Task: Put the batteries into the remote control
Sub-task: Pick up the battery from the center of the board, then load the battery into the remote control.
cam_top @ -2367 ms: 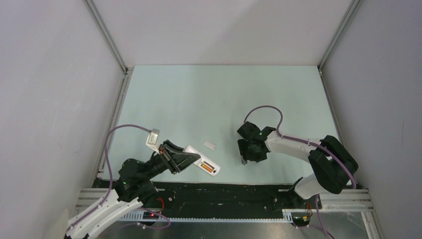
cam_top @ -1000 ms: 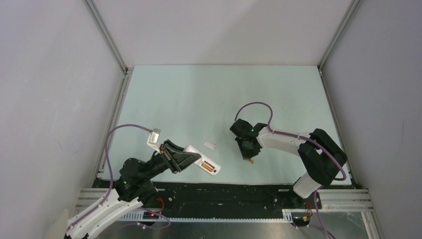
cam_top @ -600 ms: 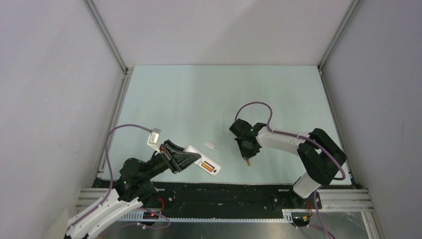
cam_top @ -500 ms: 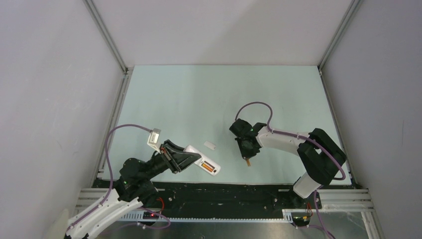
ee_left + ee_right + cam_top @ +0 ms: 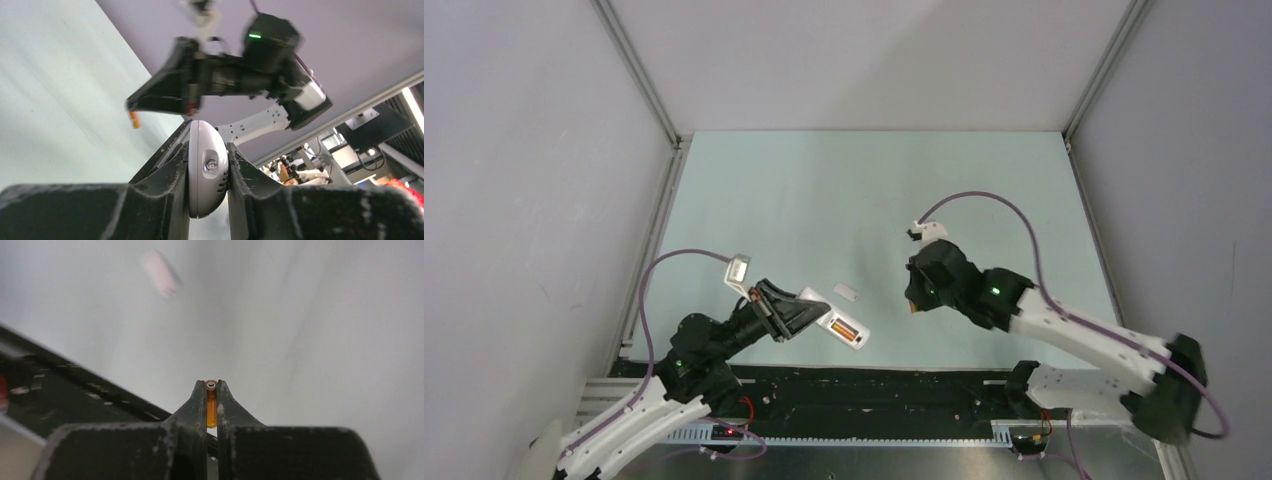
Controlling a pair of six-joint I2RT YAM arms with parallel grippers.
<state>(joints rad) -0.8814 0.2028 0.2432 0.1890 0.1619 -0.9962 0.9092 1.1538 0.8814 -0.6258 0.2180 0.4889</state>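
Now | step: carry second battery (image 5: 211,407) across | right tool (image 5: 211,390) pinching it, left tool (image 5: 208,150) clamping remote control (image 5: 206,172) | next: align over recess (image 5: 844,331).

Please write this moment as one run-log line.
left claw: shut on remote control | right claw: shut on battery, above table | first battery: inside remote control | white piece: on table

Glossy plast. remote (image 5: 206,175); matt table (image 5: 874,200)
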